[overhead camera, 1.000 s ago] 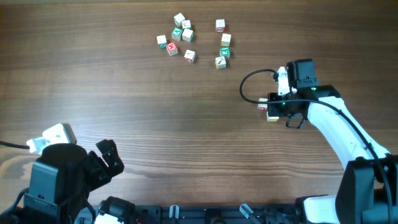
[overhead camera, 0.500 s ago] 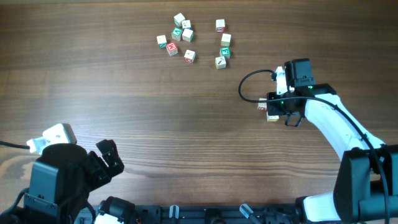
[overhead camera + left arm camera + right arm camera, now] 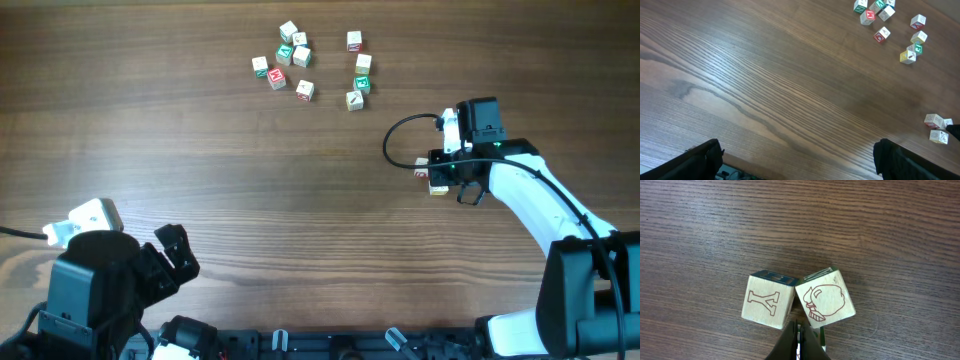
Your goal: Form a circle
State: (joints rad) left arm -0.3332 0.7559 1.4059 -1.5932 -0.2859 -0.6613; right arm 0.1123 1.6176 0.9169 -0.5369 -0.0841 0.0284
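Right wrist shows closed right fingers [image 3: 788, 347] beside a cube [image 3: 767, 302] printed Y; left fingers [image 3: 700, 160] spread wide.

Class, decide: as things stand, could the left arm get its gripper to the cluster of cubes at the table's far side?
Probably yes: the left gripper is open, and only bare table lies between it and the cube cluster, though it would be a long stretch.

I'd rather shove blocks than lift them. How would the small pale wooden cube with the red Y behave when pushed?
The wooden Y cube sits flat, so it should slide rather than roll or tip. It looks rigid and probably light. The shut right gripper points at its seam with the neighbouring red-picture cube, so that off-centre push may spin it.
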